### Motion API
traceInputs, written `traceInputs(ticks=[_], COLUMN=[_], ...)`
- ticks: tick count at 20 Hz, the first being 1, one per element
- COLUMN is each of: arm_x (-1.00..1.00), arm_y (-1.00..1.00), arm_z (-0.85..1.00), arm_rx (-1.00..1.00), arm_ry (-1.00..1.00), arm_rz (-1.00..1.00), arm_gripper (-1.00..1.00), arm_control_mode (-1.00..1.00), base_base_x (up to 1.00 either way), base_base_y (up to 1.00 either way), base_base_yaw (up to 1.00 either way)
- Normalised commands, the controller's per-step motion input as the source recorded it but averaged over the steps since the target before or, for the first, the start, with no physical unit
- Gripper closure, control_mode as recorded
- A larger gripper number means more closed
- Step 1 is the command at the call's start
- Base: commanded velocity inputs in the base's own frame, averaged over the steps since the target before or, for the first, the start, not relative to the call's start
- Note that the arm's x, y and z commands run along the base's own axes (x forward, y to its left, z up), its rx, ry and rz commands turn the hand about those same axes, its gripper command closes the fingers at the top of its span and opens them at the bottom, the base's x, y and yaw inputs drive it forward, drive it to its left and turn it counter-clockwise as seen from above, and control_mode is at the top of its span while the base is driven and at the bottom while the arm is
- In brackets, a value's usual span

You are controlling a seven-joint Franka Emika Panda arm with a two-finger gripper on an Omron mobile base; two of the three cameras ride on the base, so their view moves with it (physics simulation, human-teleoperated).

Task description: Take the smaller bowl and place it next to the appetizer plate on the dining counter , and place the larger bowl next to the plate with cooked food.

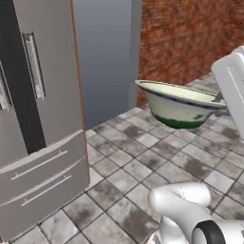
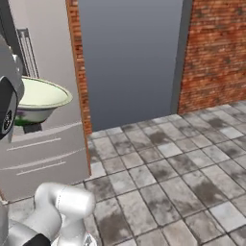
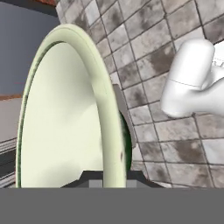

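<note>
The larger bowl hangs in the air above the tiled floor, cream with a thin dark blue rim and a green band at its base. My gripper is shut on its rim at the right side in the left base view. The right base view has the bowl at the far left, in front of the fridge. In the hand view the bowl stands edge-on and very close, its rim pinched in my gripper. The smaller bowl, the appetizer plate and the dining counter are out of view.
A tall steel fridge with drawer handles stands on the left. A grey wall panel and a red brick wall lie ahead. Grey stone floor tiles stretch ahead and to the right.
</note>
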Motion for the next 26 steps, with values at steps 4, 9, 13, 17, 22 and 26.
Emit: traceInputs(ticks=[4, 9, 13, 17, 22, 26], arm_x=[0.00, 0.00, 0.00, 0.00, 0.00, 0.00], arm_y=[0.00, 0.00, 0.00, 0.00, 0.00, 0.00], arm_z=[0.00, 0.00, 0.00, 0.00, 0.00, 0.00], arm_rx=[0.00, 0.00, 0.00, 0.00, 0.00, 0.00], arm_ry=[0.00, 0.00, 0.00, 0.00, 0.00, 0.00], arm_rz=[0.00, 0.00, 0.00, 0.00, 0.00, 0.00], arm_gripper=[1.00, 1.00, 1.00, 1.00, 1.00, 1.00], arm_control_mode=[1.00, 1.00, 1.00, 1.00, 1.00, 1.00], base_base_x=[0.01, 0.06, 0.56, 0.72, 0.87, 1.00], base_base_y=[-0.19, -0.21, -0.25, -0.21, 0.00, 0.01], base_base_yaw=[-0.47, -0.50, -0.45, -0.45, -0.49, -0.48])
